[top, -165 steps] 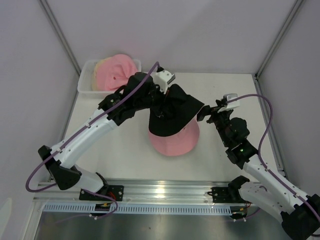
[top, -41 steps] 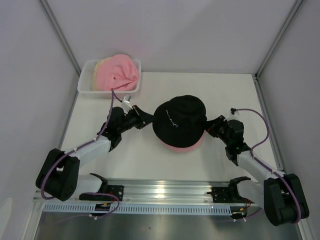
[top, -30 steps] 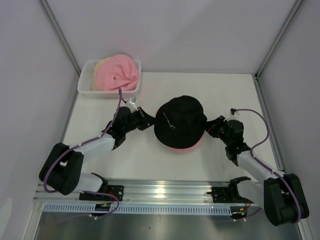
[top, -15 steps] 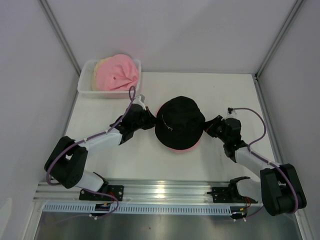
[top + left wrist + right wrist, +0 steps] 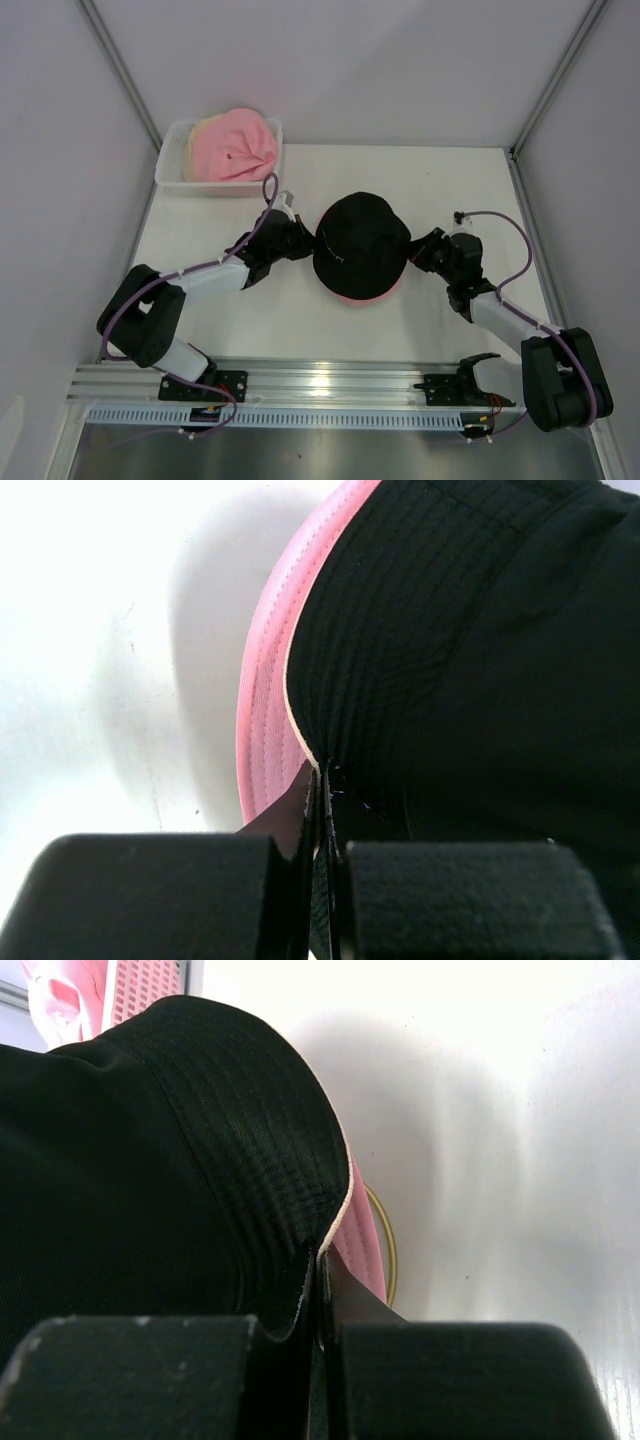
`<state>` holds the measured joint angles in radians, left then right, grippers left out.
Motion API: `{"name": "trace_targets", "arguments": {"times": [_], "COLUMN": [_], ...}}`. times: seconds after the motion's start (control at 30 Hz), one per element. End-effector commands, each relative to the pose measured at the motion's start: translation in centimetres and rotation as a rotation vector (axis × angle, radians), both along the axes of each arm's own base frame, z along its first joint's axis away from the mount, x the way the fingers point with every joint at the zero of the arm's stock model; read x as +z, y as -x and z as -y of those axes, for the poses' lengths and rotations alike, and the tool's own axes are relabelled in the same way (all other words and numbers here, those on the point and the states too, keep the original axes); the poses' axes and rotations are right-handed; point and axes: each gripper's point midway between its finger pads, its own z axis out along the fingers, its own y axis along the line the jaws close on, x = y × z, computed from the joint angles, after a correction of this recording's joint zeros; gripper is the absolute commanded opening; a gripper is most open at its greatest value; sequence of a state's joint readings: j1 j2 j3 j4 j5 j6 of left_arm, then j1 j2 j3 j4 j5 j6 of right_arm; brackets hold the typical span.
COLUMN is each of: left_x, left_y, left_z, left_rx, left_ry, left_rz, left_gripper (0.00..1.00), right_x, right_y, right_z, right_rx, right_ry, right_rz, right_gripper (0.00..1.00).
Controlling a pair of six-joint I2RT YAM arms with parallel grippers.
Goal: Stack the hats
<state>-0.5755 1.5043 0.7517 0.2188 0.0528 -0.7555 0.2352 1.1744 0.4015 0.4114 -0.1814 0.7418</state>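
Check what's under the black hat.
A pink hat: only its brim shows past the edge of the black hat. The right wrist view also shows a thin tan ring beneath that brim. The pink crown and the rest of the ring are covered.

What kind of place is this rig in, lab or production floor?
Most likely a lab test cell: plain white walls held by aluminium frame posts, a metal mounting rail along the white table's near edge, and a black hat stacked on a pink hat as props.
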Motion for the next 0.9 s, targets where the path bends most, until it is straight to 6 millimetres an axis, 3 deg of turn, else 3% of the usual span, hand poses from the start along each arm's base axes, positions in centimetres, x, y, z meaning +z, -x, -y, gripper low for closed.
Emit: {"name": "trace_targets", "arguments": {"times": [0.0, 0.27, 0.37, 0.5, 0.53, 0.6, 0.67, 0.73, 0.77, 0.83, 0.87], "left_x": [-8.2, -8.2, -7.9, -6.1, -5.0, -4.8, -3.3, -1.5, -0.4, 0.2, 1.4], "left_y": [3.9, 3.9, 4.0, 3.8, 3.0, 3.3, 2.6, 2.0, 1.5, 1.5, 1.1], "left_z": [-4.2, -5.3, -5.0, -4.5, -4.1, -4.3, -4.0, -3.8, -3.7, -4.0, -4.4], "left_rx": [0.013, 0.032, 0.000, -0.054, -0.061, -0.069, -0.077, -0.075, -0.074, -0.071, -0.053], "left_ry": [-0.233, -0.281, -0.281, -0.282, -0.278, -0.296, -0.293, -0.290, -0.287, -0.308, -0.315], "left_rz": [-0.204, -0.185, -0.168, -0.119, -0.089, -0.105, -0.074, -0.033, -0.012, -0.002, 0.017], "left_gripper": [0.01, 0.01, 0.01, 0.03, 0.04, 0.08, 0.13, 0.28, 0.28, 0.38, 0.44], "right_x": [-2.3, -4.8, -4.5, -0.9, 0.4, 2.0, 4.0, 5.6, 6.0, 6.8, 7.5], "right_y": [0.3, 0.7, 0.5, -0.6, -1.2, -2.0, -2.9, -4.0, -4.4, -5.2, -5.9], "right_z": [1.3, 1.1, 0.9, 0.5, 0.6, 0.9, 1.3, 1.9, 2.2, 2.6, 2.8], "right_rx": [-0.024, -0.019, 0.000, 0.017, 0.015, 0.002, -0.007, -0.023, -0.032, -0.042, -0.049], "right_ry": [0.087, 0.139, 0.139, 0.140, 0.151, 0.166, 0.181, 0.183, 0.184, 0.182, 0.181], "right_rz": [-0.073, -0.146, -0.160, -0.091, -0.062, -0.020, 0.018, 0.047, 0.057, 0.070, 0.080], "right_gripper": [0.00, 0.00, 0.04, 0.32, 0.36, 0.47, 0.52, 0.55, 0.55, 0.58, 0.60]}}
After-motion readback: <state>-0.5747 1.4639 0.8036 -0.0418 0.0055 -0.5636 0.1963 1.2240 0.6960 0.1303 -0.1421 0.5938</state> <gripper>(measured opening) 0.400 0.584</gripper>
